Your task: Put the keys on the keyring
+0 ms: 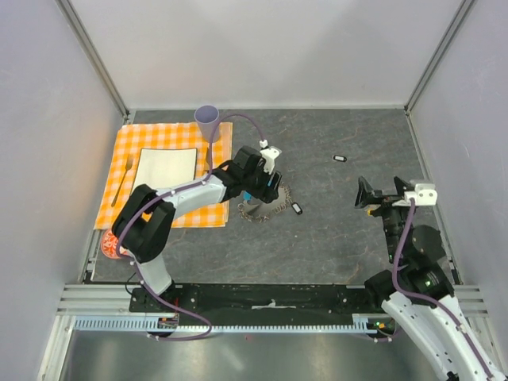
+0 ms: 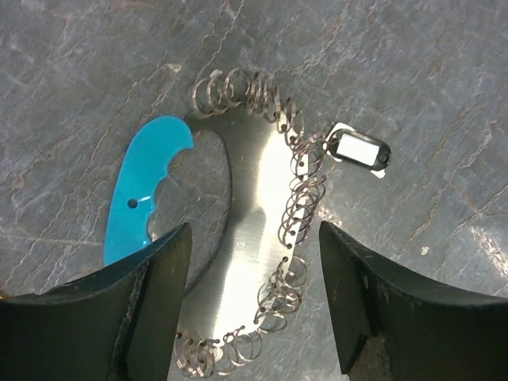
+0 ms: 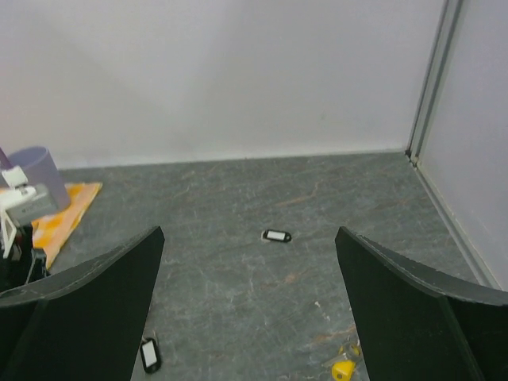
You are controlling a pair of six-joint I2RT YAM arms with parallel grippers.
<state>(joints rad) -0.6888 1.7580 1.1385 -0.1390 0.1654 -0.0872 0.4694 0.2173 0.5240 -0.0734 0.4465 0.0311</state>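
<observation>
The keyring [image 2: 254, 198], a shiny metal crescent edged with several thin wire loops and ending in a bright blue plastic section [image 2: 147, 190], lies flat on the grey table. My left gripper [image 2: 254, 230] hangs over it, jaws open on either side of the crescent's lower part, touching nothing. One black key with a white centre [image 2: 359, 149] lies against the loops on the ring's right side [image 1: 297, 209]. Another black key [image 3: 277, 236] lies alone farther back [image 1: 340, 158]. A yellow key [image 3: 343, 369] lies just under my right gripper [image 3: 248, 236], which is wide open and holds nothing.
An orange checked placemat [image 1: 131, 198] at the left carries a white plate [image 1: 165, 167] and a fork [image 1: 123, 178]. A purple cup [image 1: 207, 121] stands at its back corner. A red object [image 1: 107, 242] sits by the table's left edge. Walls enclose the table.
</observation>
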